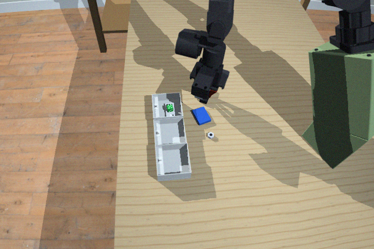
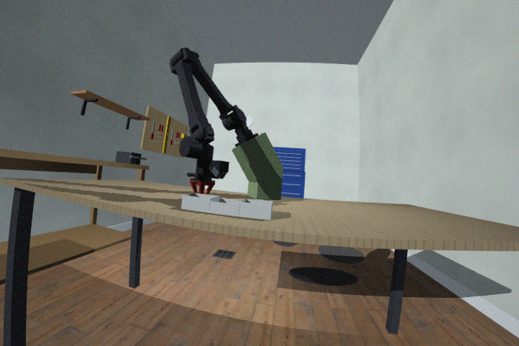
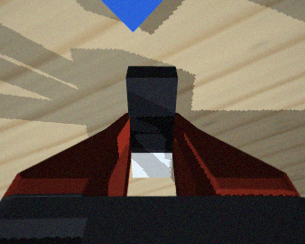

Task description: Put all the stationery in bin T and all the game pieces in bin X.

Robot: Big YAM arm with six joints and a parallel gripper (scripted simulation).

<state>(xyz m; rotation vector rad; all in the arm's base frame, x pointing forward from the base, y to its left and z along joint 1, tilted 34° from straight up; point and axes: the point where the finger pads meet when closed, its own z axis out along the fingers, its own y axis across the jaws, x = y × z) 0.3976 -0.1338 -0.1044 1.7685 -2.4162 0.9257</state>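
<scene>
We have the red fingers (image 1: pixel 213 92) (image 2: pixel 194 185) drawn in to a narrow gap, clenched on the black-and-white block (image 1: pixel 203 100) (image 3: pixel 151 97). In the wrist view, one finger lies against each long side of it. Its black part reaches out beyond the fingertips, and its white end shows back between them.

The block is down close to the counter (image 1: pixel 241 209) (image 2: pixel 356 220) (image 3: pixel 243 77); we cannot tell whether its underside touches. It is outside the row of three joined pale bins (image 1: pixel 173 176) (image 2: pixel 255 209), near the compartment farthest up in the top view.

From above we can see into that compartment, where a green die (image 1: pixel 169 107) lies. Small dark and white patches show beside the die, too small for us to make out. The letters on the bins are also too small for us to read.

A flat blue block (image 1: pixel 201 115) (image 3: pixel 133 13) lies on the counter between the fingers and a white nut-like piece (image 1: pixel 210 134) with a dark centre. The wrist view catches only one corner of the blue block, apart from the held one. The exterior view shows the outer walls of the bins but hides their contents, and it shows the fingers pointing down just behind the bins.
</scene>
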